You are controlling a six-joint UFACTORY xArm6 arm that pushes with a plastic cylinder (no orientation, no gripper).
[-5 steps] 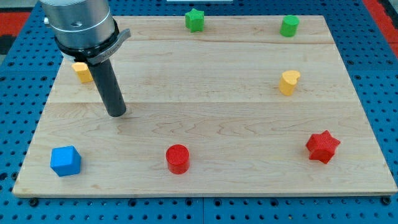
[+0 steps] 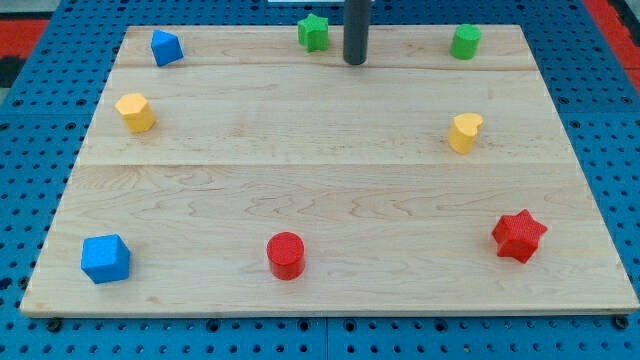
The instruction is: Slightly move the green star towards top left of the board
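The pale wooden board (image 2: 330,180) lay flat. Since the earlier frame the dark rod had crossed from the board's left part to its top edge, uncovering a small blue block (image 2: 165,47) at the top-left corner. My tip (image 2: 355,61) stood just right of the green star (image 2: 314,32), apart, gripping nothing. The star's pointing was indistinct.

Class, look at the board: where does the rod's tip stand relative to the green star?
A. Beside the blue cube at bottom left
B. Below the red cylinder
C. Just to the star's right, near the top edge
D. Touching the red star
C: my tip stands just to the view's right of the green star, near the board's top edge.
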